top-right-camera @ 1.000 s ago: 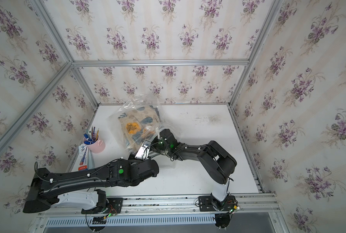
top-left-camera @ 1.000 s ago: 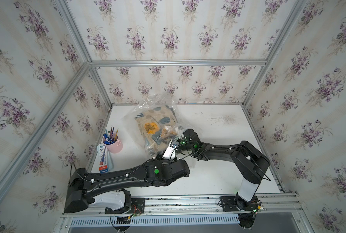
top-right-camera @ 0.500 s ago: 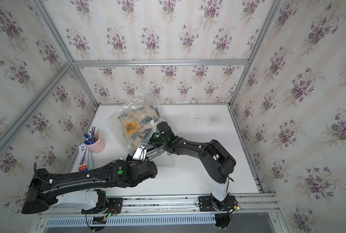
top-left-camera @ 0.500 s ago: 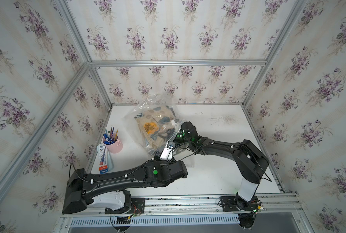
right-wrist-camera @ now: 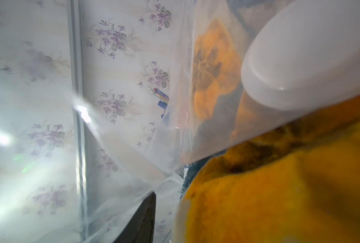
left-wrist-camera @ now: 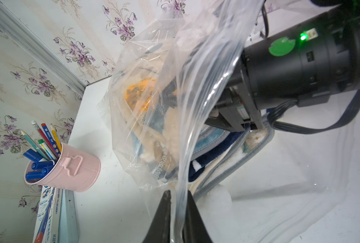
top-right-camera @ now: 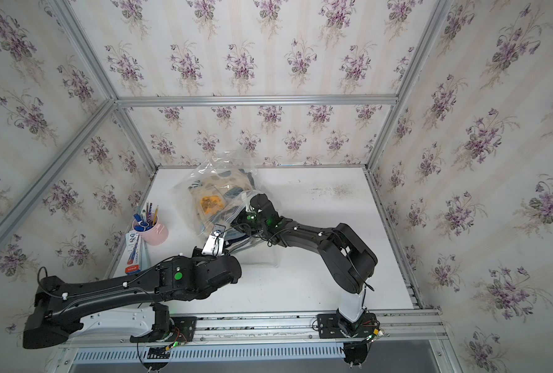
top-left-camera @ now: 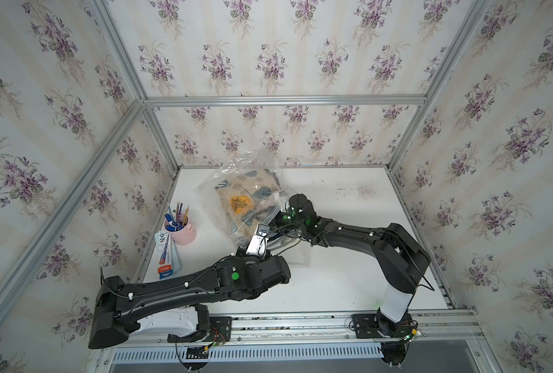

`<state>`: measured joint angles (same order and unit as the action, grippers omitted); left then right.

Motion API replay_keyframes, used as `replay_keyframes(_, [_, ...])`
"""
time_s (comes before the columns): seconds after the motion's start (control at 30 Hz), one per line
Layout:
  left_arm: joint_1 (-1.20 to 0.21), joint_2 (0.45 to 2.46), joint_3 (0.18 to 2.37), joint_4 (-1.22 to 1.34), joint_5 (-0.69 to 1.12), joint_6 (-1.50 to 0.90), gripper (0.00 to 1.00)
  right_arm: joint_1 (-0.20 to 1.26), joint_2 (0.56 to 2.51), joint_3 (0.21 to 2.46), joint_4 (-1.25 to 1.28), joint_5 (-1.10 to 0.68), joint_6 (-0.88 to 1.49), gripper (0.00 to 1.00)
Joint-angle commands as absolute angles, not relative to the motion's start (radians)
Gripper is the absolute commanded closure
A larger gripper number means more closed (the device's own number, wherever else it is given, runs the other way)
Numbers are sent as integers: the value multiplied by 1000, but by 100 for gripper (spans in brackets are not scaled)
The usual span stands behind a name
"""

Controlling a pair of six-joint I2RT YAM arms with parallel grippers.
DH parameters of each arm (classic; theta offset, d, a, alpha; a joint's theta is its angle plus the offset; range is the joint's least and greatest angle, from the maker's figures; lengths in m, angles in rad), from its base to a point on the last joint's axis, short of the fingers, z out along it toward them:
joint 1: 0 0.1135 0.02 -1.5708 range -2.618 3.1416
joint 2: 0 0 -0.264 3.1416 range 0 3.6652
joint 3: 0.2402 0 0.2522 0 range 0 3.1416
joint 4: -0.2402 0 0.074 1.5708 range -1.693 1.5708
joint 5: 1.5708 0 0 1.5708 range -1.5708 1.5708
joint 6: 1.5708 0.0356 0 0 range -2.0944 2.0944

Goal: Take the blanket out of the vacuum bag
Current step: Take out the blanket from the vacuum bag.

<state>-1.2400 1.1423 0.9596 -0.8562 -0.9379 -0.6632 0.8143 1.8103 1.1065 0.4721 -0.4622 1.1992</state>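
My left gripper point(left-wrist-camera: 178, 212) is pinched tight on the edge of the vacuum bag point(left-wrist-camera: 196, 73), lifting its mouth so my right gripper point(left-wrist-camera: 217, 122) can reach inside. The blanket point(right-wrist-camera: 269, 199) lies right against that gripper, inside the bag. I cannot tell whether those jaws have closed on it.

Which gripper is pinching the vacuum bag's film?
The left gripper: its jaws are shut on the vacuum bag, at its edge. The right gripper reaches into its mouth.
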Motion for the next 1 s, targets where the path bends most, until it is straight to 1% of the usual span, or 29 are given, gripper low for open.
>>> replay_keyframes(0.0, [-1236,1138,961,-859,-942,-652,86,811,1787,1103,462,-449,1159,49])
replay_keyframes(0.27, [-1236,1135,954,-847,-926,-653,86,790,1737,997,457,-446,1154,42])
replay_keyframes(0.43, [-1236,1147,958,-836,-920,-648,86,789,1730,983,435,-432,1140,39])
replay_keyframes(0.97, [-1236,1166,957,-806,-907,-629,85,767,1752,968,399,-423,1124,36])
